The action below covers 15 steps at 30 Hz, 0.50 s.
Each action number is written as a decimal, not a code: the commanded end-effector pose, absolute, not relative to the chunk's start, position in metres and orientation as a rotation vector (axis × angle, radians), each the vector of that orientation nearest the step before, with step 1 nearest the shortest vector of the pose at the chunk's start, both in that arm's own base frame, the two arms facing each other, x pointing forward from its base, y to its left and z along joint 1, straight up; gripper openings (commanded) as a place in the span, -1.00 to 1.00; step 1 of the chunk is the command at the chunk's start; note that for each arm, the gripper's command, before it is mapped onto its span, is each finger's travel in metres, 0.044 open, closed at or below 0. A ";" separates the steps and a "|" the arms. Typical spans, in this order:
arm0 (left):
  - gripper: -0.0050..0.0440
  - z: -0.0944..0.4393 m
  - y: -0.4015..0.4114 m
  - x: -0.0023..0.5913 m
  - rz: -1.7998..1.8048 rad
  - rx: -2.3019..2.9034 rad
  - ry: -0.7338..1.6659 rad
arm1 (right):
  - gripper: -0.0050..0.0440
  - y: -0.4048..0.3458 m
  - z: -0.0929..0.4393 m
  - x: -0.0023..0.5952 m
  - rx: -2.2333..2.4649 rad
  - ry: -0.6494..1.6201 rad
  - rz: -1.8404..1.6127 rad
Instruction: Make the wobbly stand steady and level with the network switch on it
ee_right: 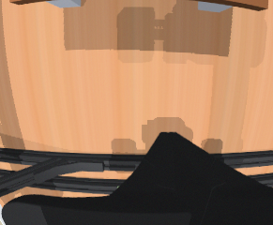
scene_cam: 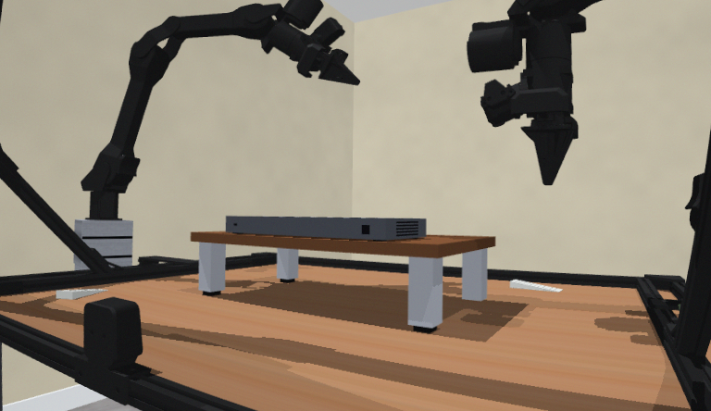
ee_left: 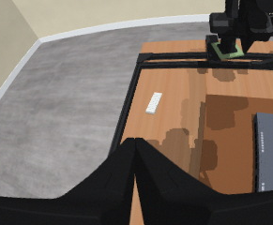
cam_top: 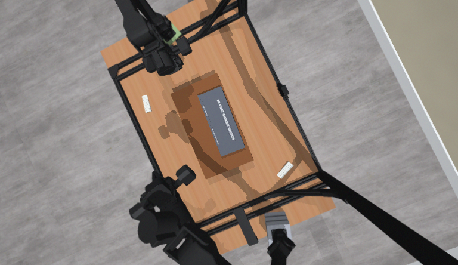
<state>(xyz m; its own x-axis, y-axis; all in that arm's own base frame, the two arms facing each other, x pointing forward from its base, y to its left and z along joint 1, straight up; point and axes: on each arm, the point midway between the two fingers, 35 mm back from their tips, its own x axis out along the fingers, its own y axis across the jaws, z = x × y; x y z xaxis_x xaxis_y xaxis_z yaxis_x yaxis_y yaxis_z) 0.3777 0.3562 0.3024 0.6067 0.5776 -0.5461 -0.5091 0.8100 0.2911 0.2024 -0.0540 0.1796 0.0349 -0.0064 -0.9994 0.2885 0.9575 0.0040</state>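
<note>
The brown stand (cam_top: 209,129) with white legs stands mid-table and carries the grey network switch (cam_top: 220,123); both also show in the exterior view, the stand (scene_cam: 341,242) and the switch (scene_cam: 325,227). One white wedge (cam_top: 146,103) lies near the table's left rail, and it also shows in the left wrist view (ee_left: 154,103). A second wedge (cam_top: 285,169) lies near the lower right corner. My left gripper (scene_cam: 351,79) is shut and empty, high above the table and pointing sideways. My right gripper (scene_cam: 547,176) is shut and empty, pointing straight down, high above the table beside one end of the stand.
A black frame of rails (cam_top: 135,120) runs around the table top, with slanted struts at the corners. A small black box (scene_cam: 112,333) sits on the near rail. The left arm's grey base (scene_cam: 103,244) stands at the far end.
</note>
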 end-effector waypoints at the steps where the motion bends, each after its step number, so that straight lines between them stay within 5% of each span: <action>1: -0.80 0.321 0.357 0.378 0.647 0.127 0.610 | -0.80 -0.054 0.180 0.202 0.228 1.523 -0.230; 10: -0.80 0.437 0.350 0.371 0.732 0.217 0.243 | -0.80 -0.054 0.180 0.202 0.228 1.523 -0.230; 15: -0.80 0.437 0.350 0.371 0.732 0.217 0.243 | -0.80 -0.054 0.180 0.202 0.228 1.523 -0.230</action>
<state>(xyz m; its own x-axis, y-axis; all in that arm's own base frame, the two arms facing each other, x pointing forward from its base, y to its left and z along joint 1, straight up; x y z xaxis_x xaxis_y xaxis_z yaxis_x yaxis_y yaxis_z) 0.3701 0.3493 0.4293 0.7146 0.6796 -0.1658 -0.6241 0.7265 0.2876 0.2024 -0.0540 0.1796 0.0349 -0.0064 -0.9994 0.2885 0.9575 0.0040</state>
